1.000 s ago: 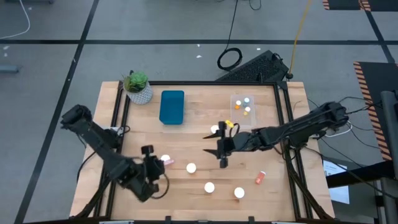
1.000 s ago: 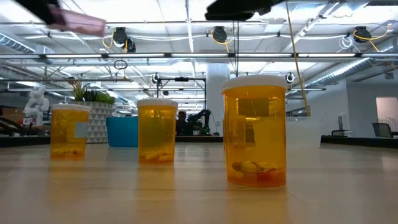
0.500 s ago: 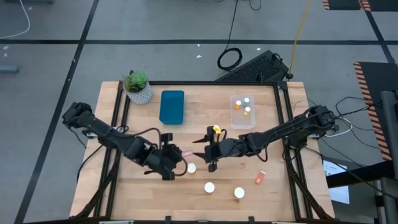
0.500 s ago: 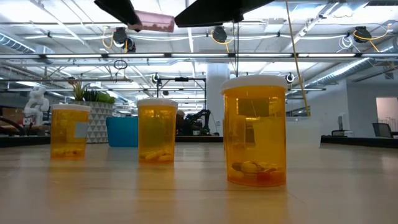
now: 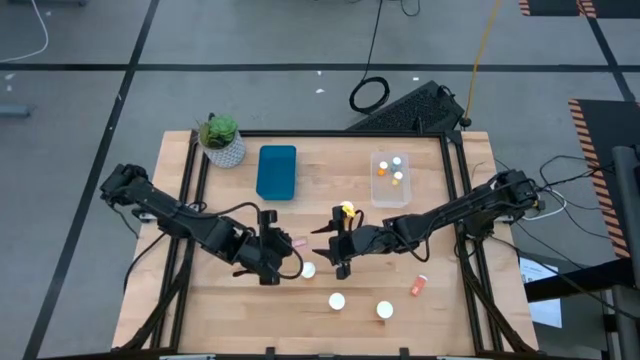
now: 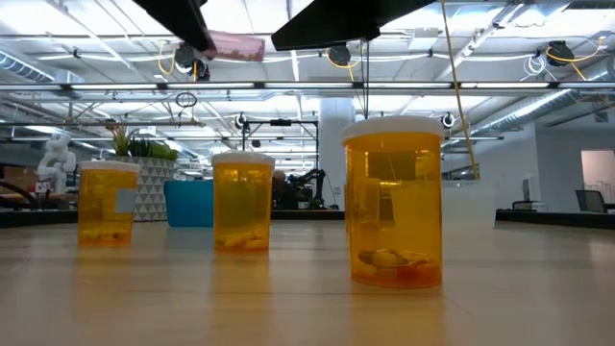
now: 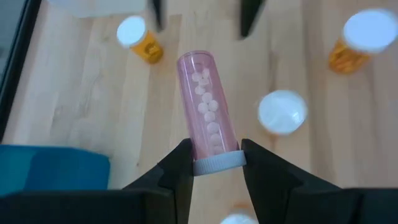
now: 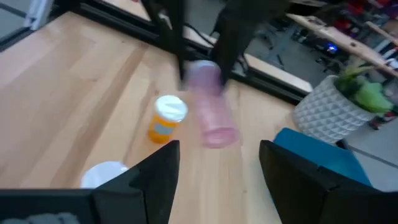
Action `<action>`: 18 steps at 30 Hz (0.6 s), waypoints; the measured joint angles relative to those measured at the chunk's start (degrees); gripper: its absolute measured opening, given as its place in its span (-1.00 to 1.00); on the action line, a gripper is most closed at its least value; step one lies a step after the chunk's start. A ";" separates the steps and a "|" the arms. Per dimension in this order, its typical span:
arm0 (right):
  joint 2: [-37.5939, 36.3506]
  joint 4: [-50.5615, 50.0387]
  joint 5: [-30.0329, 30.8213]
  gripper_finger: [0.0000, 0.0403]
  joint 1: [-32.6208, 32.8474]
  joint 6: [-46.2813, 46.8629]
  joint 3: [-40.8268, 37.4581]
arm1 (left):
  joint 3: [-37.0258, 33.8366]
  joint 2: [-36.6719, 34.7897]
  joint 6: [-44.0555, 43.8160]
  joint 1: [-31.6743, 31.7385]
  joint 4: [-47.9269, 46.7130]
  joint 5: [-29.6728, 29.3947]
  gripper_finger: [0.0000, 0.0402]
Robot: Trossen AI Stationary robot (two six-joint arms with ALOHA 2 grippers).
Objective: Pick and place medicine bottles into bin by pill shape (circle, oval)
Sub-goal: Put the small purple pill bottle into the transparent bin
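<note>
Now the left gripper (image 7: pixel 214 163), jaws clamping the pink bottle (image 7: pixel 205 127), has edged toward the open-jawed right gripper (image 8: pixel 219 155).

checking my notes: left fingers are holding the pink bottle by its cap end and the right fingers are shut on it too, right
Not quite. The left gripper does hold the pink bottle by its cap end, but the right gripper is open and apart from it, as the right wrist view shows.
</note>
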 joint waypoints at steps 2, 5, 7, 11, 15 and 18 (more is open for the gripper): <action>0.00 -0.29 -0.68 0.07 0.02 0.39 0.00 | 0.00 0.00 -0.65 0.03 -1.26 -0.01 -0.37; 0.00 -0.33 -1.51 0.07 -0.08 0.43 0.00 | 0.00 -0.02 -1.35 -0.02 -1.92 0.05 -0.37; 0.00 -0.27 -1.47 0.07 -0.08 0.41 0.00 | 0.00 0.00 -1.26 0.03 -1.41 0.08 -0.37; 0.00 0.78 -1.23 0.07 -0.04 0.07 0.00 | 0.00 0.00 -0.47 0.03 0.75 0.40 -0.37; 0.00 1.93 -1.93 0.07 -0.07 0.09 0.00 | 0.00 0.00 1.05 0.02 3.11 0.70 -0.37; 0.08 2.15 -4.00 0.07 -0.07 0.55 0.00 | 0.00 0.00 2.02 0.05 4.41 0.72 -0.37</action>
